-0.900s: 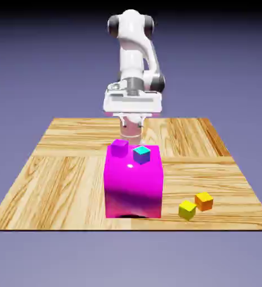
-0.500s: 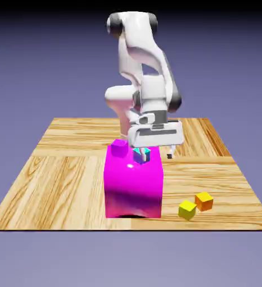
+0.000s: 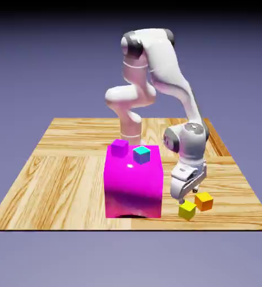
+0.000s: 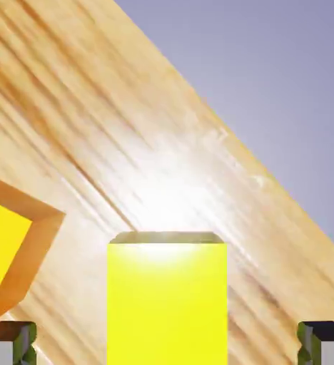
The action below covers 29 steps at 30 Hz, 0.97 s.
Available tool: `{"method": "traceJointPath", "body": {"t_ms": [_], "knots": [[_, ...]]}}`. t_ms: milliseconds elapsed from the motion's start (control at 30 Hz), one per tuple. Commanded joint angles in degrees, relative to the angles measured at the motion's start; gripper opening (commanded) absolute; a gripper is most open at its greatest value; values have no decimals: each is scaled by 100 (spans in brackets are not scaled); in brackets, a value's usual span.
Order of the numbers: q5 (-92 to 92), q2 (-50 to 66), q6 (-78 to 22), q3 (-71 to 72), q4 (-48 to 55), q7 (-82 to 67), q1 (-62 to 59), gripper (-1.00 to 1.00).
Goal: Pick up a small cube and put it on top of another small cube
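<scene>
A small yellow cube (image 3: 187,210) rests on the wooden table near its front edge, with a small orange cube (image 3: 204,200) just beside it on the exterior view's right. My gripper (image 3: 187,197) hangs directly over the yellow cube, open, a short way above it. In the hand view the yellow cube (image 4: 167,299) sits centred between my grey fingertips (image 4: 10,342), which stand wide apart and do not touch it. The orange cube (image 4: 36,239) shows at the left edge of that view.
A large magenta block (image 3: 133,188) stands close on the exterior view's left of my hand, carrying a small purple cube (image 3: 120,147) and a blue cube with a cyan top (image 3: 141,154). The table's edge (image 4: 255,178) runs diagonally just beyond the yellow cube.
The arm has swung from behind the magenta block to the exterior view's right and come down low over the yellow cube. The cubes have not moved.
</scene>
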Motion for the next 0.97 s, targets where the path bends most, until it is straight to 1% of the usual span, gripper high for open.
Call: {"method": "traceJointPath", "body": {"t_ms": [0, 67, 100, 133, 167, 333, 600, 633, 800, 833, 867, 933], "knots": [[-30, 208, 159, -36, 49, 22, 30, 0], [-89, 623, 476, -107, 147, 66, 91, 0], [-93, 653, 499, -112, 154, 69, 95, 0], [-93, 653, 499, -112, 154, 69, 95, -100], [-93, 653, 499, -112, 154, 69, 95, -100], [55, -384, -294, 66, -91, -41, -56, -100], [-359, -1168, -1002, 1582, -236, 1622, -547, -100], [-359, -1168, -1002, 1582, -236, 1622, -547, -100], [-1014, -154, -126, 1058, -138, 2093, -137, -100], [-1014, -154, -126, 1058, -138, 2093, -137, 100], [-1014, -154, -126, 1058, -138, 2093, -137, 100], [-746, -568, -484, 1272, -178, 1900, -305, 100]]}}
